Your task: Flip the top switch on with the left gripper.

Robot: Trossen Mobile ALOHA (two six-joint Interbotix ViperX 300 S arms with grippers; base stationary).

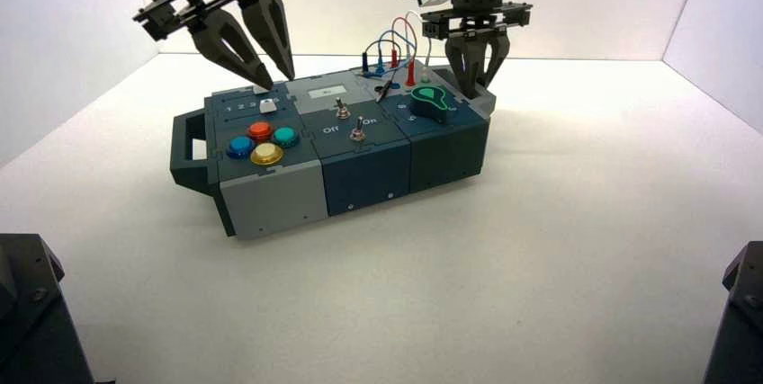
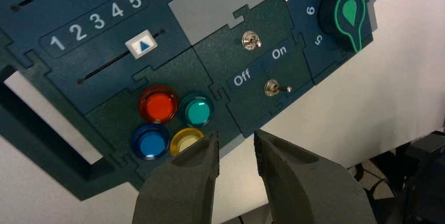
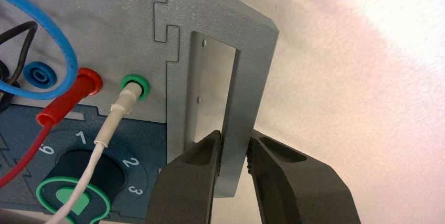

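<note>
The top switch [image 1: 342, 110] [image 2: 251, 40] is a small silver toggle on the dark blue middle panel, on the far side of the white "Off" and "On" lettering. Its twin [image 2: 271, 87] stands on the near side of that lettering, lever leaning to the "On" side. My left gripper [image 1: 277, 80] [image 2: 236, 136] hangs open above the box's left rear, over the sliders, holding nothing. My right gripper [image 1: 477, 89] [image 3: 234, 142] is shut on the grey handle [image 3: 252, 77] at the box's right end.
Red [image 2: 158, 105], teal [image 2: 197, 111], blue [image 2: 150, 141] and yellow [image 2: 186, 140] buttons sit left of the switches, beside a numbered slider [image 2: 141, 45]. A green-marked knob [image 2: 346, 17] and plugged wires [image 1: 396, 42] lie to the right. A dark handle [image 1: 187, 146] sticks out at the left end.
</note>
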